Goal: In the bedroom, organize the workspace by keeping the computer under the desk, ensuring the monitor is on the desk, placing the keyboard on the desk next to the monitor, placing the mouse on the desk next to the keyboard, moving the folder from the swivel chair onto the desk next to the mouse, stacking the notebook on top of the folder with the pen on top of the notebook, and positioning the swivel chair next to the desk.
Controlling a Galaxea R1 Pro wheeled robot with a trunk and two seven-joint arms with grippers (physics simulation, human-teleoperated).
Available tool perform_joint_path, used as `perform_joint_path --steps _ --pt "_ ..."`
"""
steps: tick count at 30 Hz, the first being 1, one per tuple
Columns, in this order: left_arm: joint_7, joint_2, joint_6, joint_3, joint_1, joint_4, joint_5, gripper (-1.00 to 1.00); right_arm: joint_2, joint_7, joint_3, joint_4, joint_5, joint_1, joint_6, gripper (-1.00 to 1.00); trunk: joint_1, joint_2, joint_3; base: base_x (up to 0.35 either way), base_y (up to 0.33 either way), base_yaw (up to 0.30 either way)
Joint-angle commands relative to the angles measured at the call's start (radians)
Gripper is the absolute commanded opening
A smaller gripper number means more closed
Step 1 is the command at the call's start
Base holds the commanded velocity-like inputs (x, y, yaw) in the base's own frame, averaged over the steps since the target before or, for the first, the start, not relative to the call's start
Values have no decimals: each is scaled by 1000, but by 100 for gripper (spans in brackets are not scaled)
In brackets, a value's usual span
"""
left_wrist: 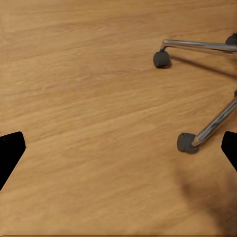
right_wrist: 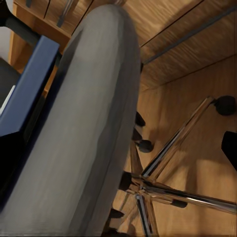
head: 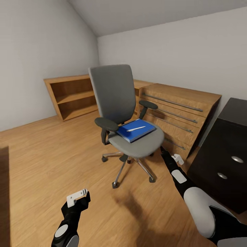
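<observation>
Right claw [head: 171,158] beside swivel chair [head: 137,144] seat edge; floor [head: 51,154] open leftward.

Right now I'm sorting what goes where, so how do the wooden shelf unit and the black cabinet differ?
The wooden shelf unit stands against the far left wall, well beyond the swivel chair; the black cabinet stands close at the right, beside the right arm. The shelf unit is light wood with an open front; the cabinet is black and closed, with round silver knobs. Both rest on the wood floor.
</observation>
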Motion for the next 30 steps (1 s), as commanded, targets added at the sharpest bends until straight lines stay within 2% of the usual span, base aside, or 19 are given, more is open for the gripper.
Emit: perform_joint_path --steps 1,17,22,30 --pt "7 1 4 -2 -1 -2 3 100 0 7 0 2 -10 -1 -1 100 0 0 -1 -81 0 0" --pt "8 1 4 -3 -1 -2 3 100 3 7 3 2 -8 -1 -11 100 0 0 -1 -15 0 21" --pt "7 1 4 -4 -1 -1 3 100 32 7 4 2 -4 -1 -27 100 0 0 1 0 0 198" --pt "7 1 4 -4 -1 -2 3 100 38 7 4 2 -4 -1 -28 100 0 0 3 0 0 89"
